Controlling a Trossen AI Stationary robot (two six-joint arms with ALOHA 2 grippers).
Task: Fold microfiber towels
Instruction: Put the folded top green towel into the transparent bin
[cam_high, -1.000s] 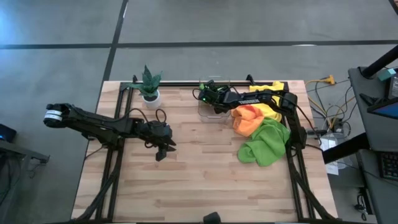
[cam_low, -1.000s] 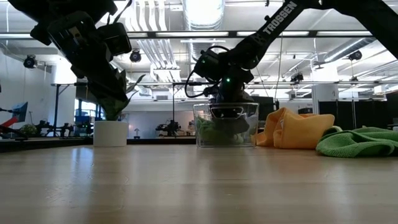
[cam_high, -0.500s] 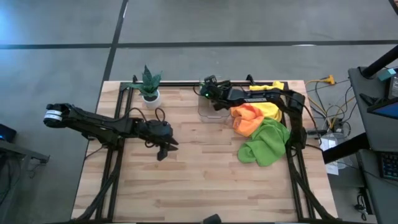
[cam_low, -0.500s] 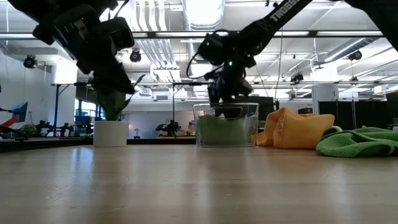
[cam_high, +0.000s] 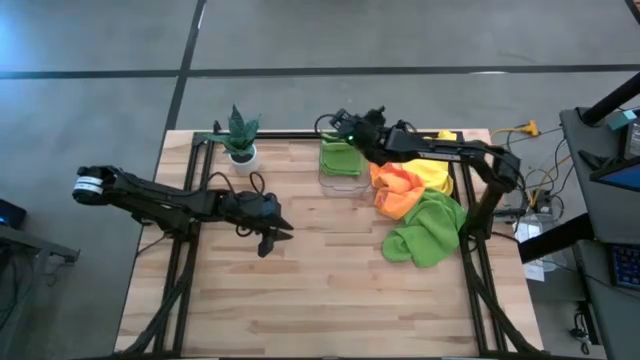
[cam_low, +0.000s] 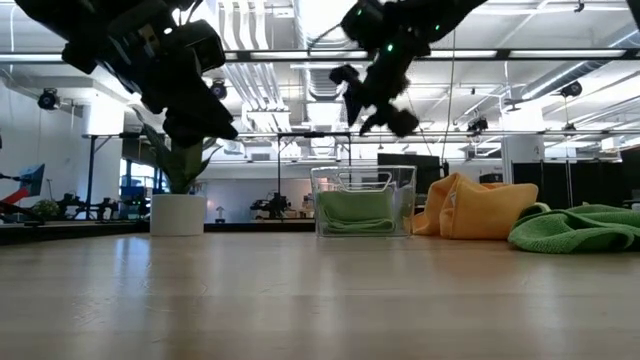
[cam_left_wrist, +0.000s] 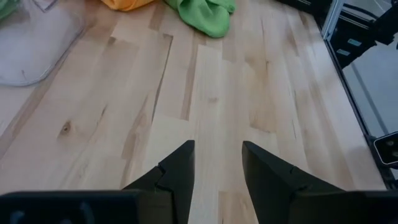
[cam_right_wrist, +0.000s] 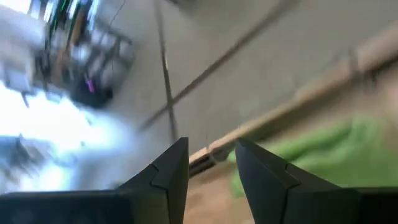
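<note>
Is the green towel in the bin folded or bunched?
Folded. In the low view the green towel lies as flat stacked layers inside the clear bin; from above it shows as a neat green rectangle.

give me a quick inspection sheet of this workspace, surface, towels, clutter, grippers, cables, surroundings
surface: wooden table, bare across the middle and front
job's things: folded green towel in the clear bin; orange towel, yellow towel and loose green towel heaped at the right
clutter: potted plant at the back left
grippers: left gripper open, empty, above bare wood; right gripper open, empty, raised above the bin
cables: loose wires beyond the table's right edge
surroundings: grey floor, open lab hall behind the table
</note>
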